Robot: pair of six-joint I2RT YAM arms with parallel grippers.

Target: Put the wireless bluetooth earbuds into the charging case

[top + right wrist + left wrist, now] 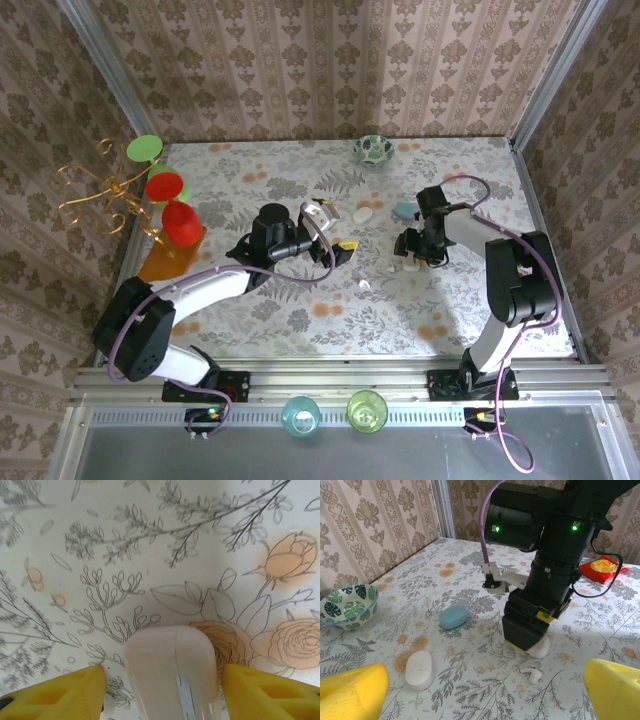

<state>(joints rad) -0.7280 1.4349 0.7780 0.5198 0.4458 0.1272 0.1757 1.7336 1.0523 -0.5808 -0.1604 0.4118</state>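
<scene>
"Where did we find the left arm (200, 290)?"

"We saw it stretched high toward the middle of the table (300, 320), with the left gripper (485, 680) spread wide."

"And the right arm (500, 270)?"

"It was folded over and pointing straight down. The right gripper (163, 680) stood parted astride a white case (172, 650), one finger clear of it. We saw a white earbud (534, 674) lying just beside it."

Past my left fingers (350, 692) I see walls (375, 525) papered in brown damask, meeting a table (470, 675) covered in pale cloth printed with grey foliage and orange blooms. A metal post (442, 507) stands in the corner ahead of those fingers. The cloth beneath my right fingers (55, 695) lies in soft shade, its print crisp and clear.
</scene>
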